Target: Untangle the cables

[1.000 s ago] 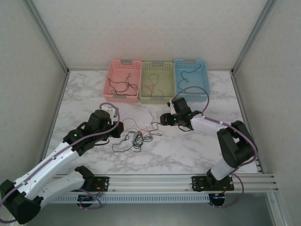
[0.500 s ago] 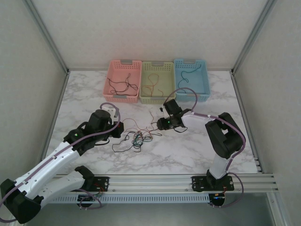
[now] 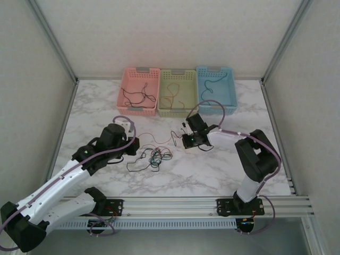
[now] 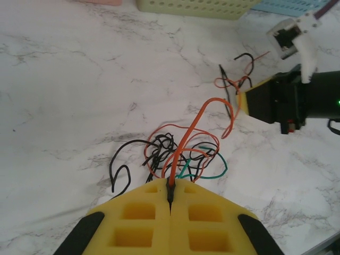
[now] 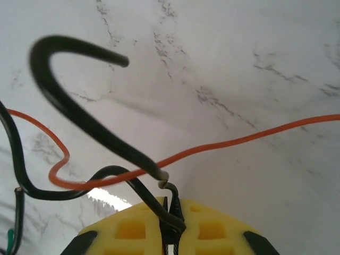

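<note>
The thin, curly cables (image 3: 156,155) in black, orange and teal lie in a loose knot on the white marble-patterned table (image 3: 212,175), near its middle and between the two arms, with stray ends trailing left and towards the far right. The left claw (image 4: 170,194) is clenched on a bright orange wire (image 4: 191,125) that arcs up out of the knot. The right claw (image 5: 169,212) is clenched on a glossy black wire (image 5: 79,119) just right of the knot, with an orange strand crossing beside it. These wires look very light and springy: they hold their curls, so they probably hook on one another rather than slide free, and a hard pull would likely drag the whole knot across the smooth table or tighten it. The insulation looks slick and each strand is very thin, so a grip should sit squarely in the pads, close to a free end, where one wire can be followed out; a grip in the dense middle would likely catch several at once
</note>
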Robot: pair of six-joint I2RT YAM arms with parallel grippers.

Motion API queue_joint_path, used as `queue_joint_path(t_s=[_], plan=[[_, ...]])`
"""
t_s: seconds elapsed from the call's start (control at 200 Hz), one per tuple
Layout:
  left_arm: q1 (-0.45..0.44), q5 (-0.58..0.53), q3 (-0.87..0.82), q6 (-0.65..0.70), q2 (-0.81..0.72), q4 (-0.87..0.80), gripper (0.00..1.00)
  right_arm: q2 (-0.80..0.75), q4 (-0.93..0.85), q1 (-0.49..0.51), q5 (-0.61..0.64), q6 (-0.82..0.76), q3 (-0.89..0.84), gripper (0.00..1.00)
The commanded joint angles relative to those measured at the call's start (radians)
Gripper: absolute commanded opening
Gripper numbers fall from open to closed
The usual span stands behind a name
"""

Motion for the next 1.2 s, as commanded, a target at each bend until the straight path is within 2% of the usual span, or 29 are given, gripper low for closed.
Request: queue_joint_path(t_s=[0.0,0.125,0.295,0.466,0.626,0.816,0.881,0.951,0.986,1.056,1.196], plan=[[-0.008,-0.091,0.024,0.009,-0.039,-0.059,0.00,-0.104,0.001,0.003,0.080,-0.009,-0.040,0.00],[-0.006,-0.263,0.020,-0.014,-0.071,-0.130,0.00,-0.173,-0.013,-0.016,0.100,-0.005,-0.075,0.00],[-0.004,-0.369,0.011,-0.047,-0.172,-0.177,0.00,-0.232,-0.045,-0.073,0.185,0.043,-0.131,0.00],[-0.005,-0.380,0.060,-0.049,-0.273,-0.230,0.00,-0.263,-0.025,-0.204,0.148,0.122,-0.191,0.00],[-0.004,-0.339,0.127,-0.029,-0.257,-0.273,0.00,-0.292,0.011,-0.221,0.118,0.132,-0.212,0.00],[-0.004,-0.307,0.125,-0.004,-0.212,-0.259,0.00,-0.373,0.129,-0.221,-0.042,0.133,-0.261,0.00],[-0.004,-0.289,0.105,-0.009,-0.204,-0.233,0.00,-0.442,0.226,-0.220,-0.172,0.142,-0.295,0.00],[-0.003,-0.249,0.073,-0.015,-0.202,-0.182,0.00,-0.542,0.414,-0.194,-0.355,0.164,-0.369,0.00],[-0.003,-0.237,0.058,-0.021,-0.202,-0.160,0.00,-0.591,0.451,-0.160,-0.360,0.166,-0.383,0.00],[-0.003,-0.226,0.040,-0.026,-0.194,-0.139,0.00,-0.662,0.411,-0.098,-0.348,0.092,-0.362,0.00],[-0.003,-0.225,0.027,-0.026,-0.183,-0.130,0.00,-0.722,0.408,-0.077,-0.441,0.068,-0.346,0.00]])
